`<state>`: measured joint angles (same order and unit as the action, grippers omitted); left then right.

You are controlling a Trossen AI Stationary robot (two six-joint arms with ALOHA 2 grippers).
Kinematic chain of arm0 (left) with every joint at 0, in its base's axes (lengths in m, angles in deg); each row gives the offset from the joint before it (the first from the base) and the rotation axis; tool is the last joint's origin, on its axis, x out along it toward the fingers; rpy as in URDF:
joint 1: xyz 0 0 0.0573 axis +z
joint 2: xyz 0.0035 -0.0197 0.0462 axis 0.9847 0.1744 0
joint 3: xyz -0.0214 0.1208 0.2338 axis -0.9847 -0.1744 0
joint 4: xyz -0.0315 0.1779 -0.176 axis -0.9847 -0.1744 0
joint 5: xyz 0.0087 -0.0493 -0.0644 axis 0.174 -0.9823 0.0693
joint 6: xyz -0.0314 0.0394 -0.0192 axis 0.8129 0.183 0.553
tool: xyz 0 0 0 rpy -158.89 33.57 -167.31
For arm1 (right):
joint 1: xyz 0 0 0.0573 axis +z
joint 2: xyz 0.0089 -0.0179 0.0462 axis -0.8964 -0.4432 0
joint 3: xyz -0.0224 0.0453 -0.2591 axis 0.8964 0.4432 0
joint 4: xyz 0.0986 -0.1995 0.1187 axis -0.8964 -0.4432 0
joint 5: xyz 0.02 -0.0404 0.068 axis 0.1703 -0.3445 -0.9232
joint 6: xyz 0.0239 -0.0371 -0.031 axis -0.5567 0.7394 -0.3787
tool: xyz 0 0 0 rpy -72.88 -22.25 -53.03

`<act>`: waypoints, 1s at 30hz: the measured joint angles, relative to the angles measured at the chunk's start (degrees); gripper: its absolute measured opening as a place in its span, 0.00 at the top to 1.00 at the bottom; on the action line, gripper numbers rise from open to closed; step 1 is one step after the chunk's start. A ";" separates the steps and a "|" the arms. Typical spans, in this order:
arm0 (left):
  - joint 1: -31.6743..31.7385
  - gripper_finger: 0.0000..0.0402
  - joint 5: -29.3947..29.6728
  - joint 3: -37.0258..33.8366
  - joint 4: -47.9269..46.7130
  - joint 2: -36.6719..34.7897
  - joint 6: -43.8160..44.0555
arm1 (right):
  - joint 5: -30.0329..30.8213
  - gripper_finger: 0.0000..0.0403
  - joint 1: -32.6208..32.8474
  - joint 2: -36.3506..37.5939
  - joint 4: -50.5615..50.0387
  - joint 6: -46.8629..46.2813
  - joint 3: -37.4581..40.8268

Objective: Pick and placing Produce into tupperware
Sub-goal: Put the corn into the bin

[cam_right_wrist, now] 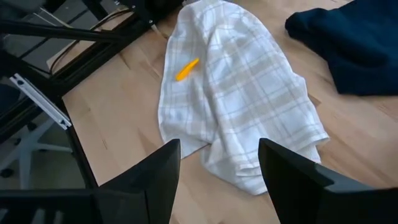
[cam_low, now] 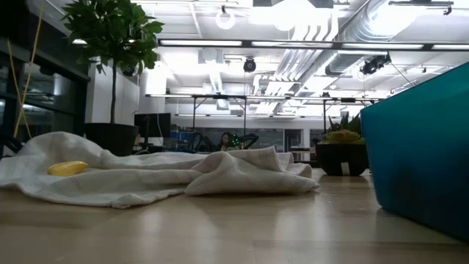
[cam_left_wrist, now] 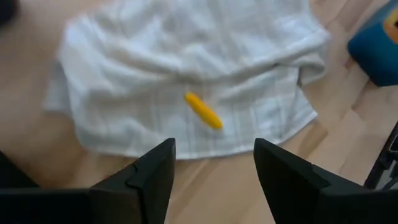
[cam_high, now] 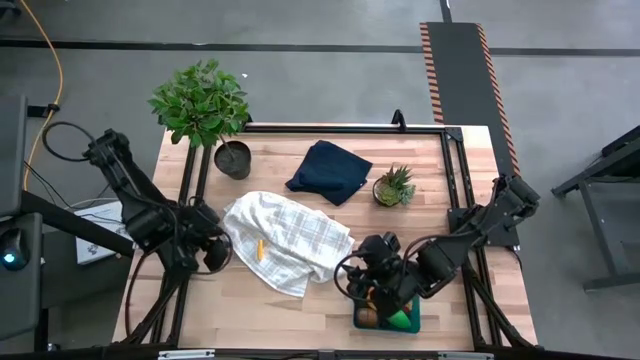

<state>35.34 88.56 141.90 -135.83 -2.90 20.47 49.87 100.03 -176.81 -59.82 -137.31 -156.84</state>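
Observation:
A yellow banana (cam_high: 260, 250) (cam_left_wrist: 203, 111) (cam_right_wrist: 186, 70) (cam_low: 67, 168) lies on a crumpled white checked towel (cam_high: 285, 240) at the table's middle. The teal tupperware (cam_high: 414, 323) (cam_low: 425, 154) (cam_left_wrist: 379, 43) stands at the near edge, right of centre, holding a brown round piece (cam_high: 367, 316), a green piece (cam_high: 400, 320) and an orange piece (cam_high: 372, 297). My left gripper (cam_high: 215, 252) (cam_left_wrist: 214, 174) hangs open just left of the towel, pointing at the banana. My right gripper (cam_high: 358, 278) (cam_right_wrist: 217, 168) hangs open above the tupperware's far end, facing the towel.
A dark navy cloth (cam_high: 328, 170) (cam_right_wrist: 348, 43) lies toward the far edge. A small spiky potted plant (cam_high: 395, 187) (cam_low: 343, 150) stands to its right, and a large leafy potted plant (cam_high: 205, 100) at the far left corner. Bare wood shows near the front left.

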 joint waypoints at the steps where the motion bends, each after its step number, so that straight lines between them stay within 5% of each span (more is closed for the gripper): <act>1: 0.00 0.49 -0.84 -2.27 1.94 -1.14 1.31 | -0.04 0.48 -0.10 0.00 -0.06 0.04 0.00; 10: 0.30 0.49 -4.96 -15.31 13.99 -4.57 6.51 | -1.20 0.48 -4.80 2.28 -0.97 5.19 -0.01; 15: 5.92 0.49 -5.94 -19.46 23.55 -4.54 2.30 | -1.07 0.48 -10.21 6.04 -3.56 11.00 -0.02; 22: 17.33 0.49 -10.06 -20.09 33.42 0.19 -8.97 | -3.19 0.48 -19.73 11.78 -3.58 21.60 -0.02; 30: 22.09 0.49 -16.61 -19.61 36.64 8.98 -5.33 | -4.24 0.48 -25.85 15.81 -5.08 29.79 -0.02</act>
<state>57.43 71.94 122.29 -99.19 6.08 15.13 45.63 74.18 -161.00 -64.90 -107.53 -156.86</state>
